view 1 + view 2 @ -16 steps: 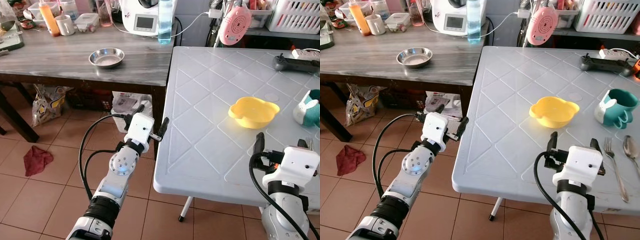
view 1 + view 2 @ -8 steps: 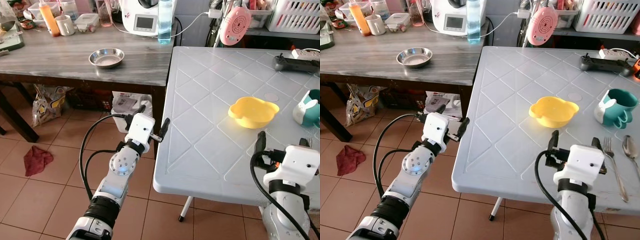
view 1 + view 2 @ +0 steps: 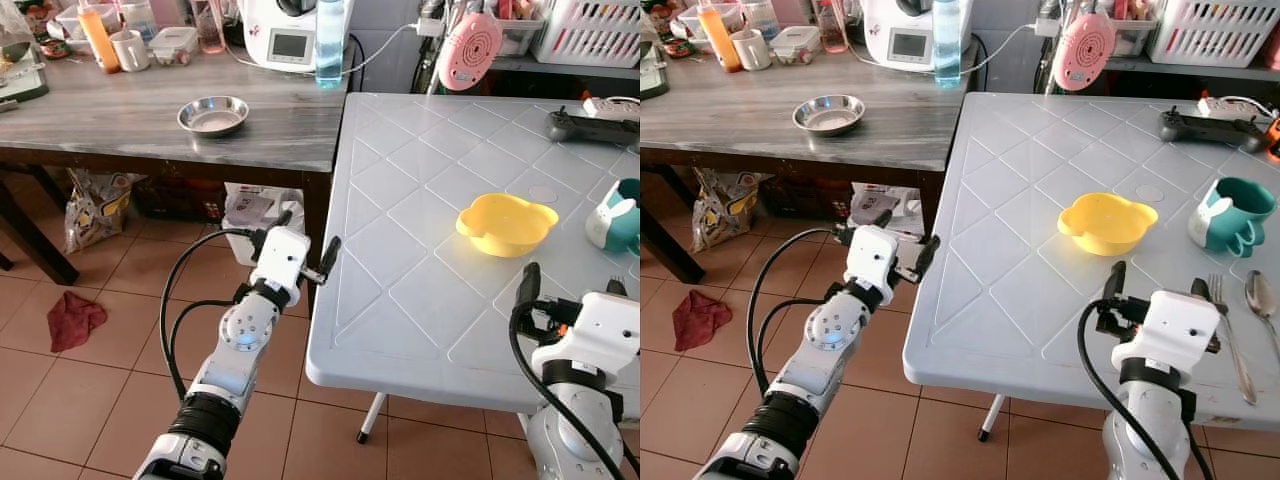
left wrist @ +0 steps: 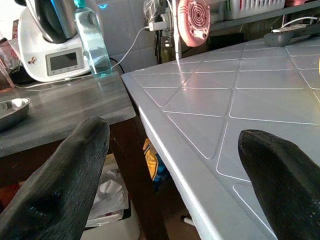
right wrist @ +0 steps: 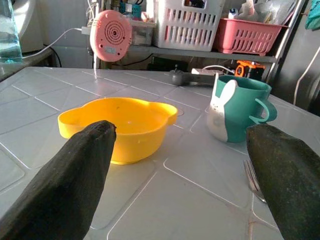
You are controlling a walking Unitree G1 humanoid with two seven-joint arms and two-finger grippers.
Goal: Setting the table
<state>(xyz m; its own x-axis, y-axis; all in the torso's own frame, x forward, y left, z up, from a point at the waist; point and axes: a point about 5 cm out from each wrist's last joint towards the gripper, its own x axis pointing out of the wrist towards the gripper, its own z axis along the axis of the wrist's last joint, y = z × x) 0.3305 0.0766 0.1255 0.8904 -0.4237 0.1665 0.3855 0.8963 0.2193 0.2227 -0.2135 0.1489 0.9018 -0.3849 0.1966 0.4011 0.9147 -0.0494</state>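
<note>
A yellow bowl [image 3: 1106, 223] sits on the white plastic table [image 3: 1010, 190], with a teal bunny mug [image 3: 1230, 215] to its right. A fork [image 3: 1230, 340] and a spoon [image 3: 1262, 298] lie near the table's front right edge. My right gripper [image 3: 1159, 280] hovers open over the front edge, just left of the fork and short of the bowl. In its wrist view the bowl [image 5: 117, 127], the mug [image 5: 237, 107] and the fork [image 5: 252, 177] lie ahead between the fingers. My left gripper [image 3: 906, 232] is open and empty beside the table's left edge [image 4: 165, 135].
A dark wooden table [image 3: 120, 110] stands to the left with a steel bowl [image 3: 213, 114], an appliance, a bottle [image 3: 330, 40] and cups. A black controller [image 3: 1200, 125] lies at the far right. A red cloth [image 3: 75, 320] is on the tiled floor.
My right gripper has shifted a little to the right, toward the fork. The left arm and the tableware have not moved.
</note>
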